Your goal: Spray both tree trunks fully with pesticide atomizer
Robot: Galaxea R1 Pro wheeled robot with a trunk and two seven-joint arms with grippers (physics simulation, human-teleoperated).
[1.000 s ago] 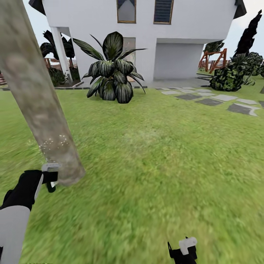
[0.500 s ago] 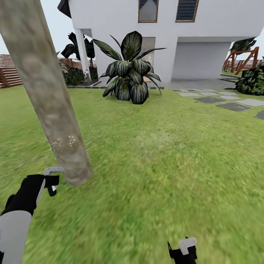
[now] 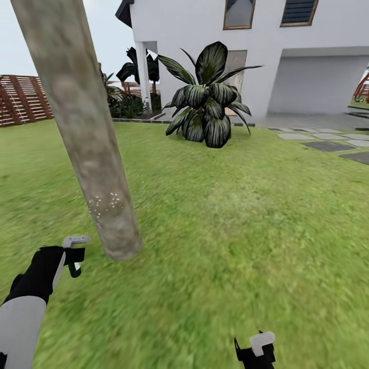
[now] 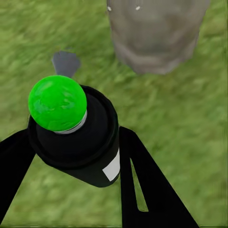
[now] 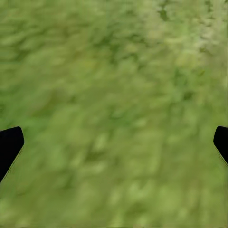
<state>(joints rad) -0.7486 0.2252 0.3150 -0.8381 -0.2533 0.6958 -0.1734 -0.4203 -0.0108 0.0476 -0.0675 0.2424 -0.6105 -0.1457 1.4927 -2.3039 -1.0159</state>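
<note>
One tree trunk (image 3: 87, 133) is seen rising from the lawn (image 3: 230, 230) of the garden, mottled grey-brown and beige, leaning across the head view with its foot set in the grass. Low on the bark, a small patch of fine white specks, the pesticide (image 3: 106, 203), is spotted, while the bark around that patch is seen bare of specks.

Just beside the foot of the trunk, the left gripper (image 3: 72, 254) is held above the grass, close to the bark but apart from it. In the left wrist view the left gripper (image 4: 71, 142) is shown pinching the pesticide atomizer (image 4: 78, 135), a black bottle with a round green cap (image 4: 57, 102) and a small white label; the black fingers (image 4: 142, 185) are pressed against its two sides. The trunk's base (image 4: 154, 35) is seen just ahead of the bottle, with a couple of white specks on it.

Down at the near edge of the lawn, the right gripper (image 3: 255, 351) is hung low over bare grass, well apart from the trunk. In the right wrist view its fingertips (image 5: 9, 145) are caught at opposite edges of the picture, spread wide, with grass between them.

Further back, a large dark broad-leaved plant (image 3: 207, 110) is seen before a white house (image 3: 256, 51), grey paving slabs (image 3: 328, 143) are laid beside it, and a brown slatted fence (image 3: 23, 100) is glimpsed beyond the trunk.
</note>
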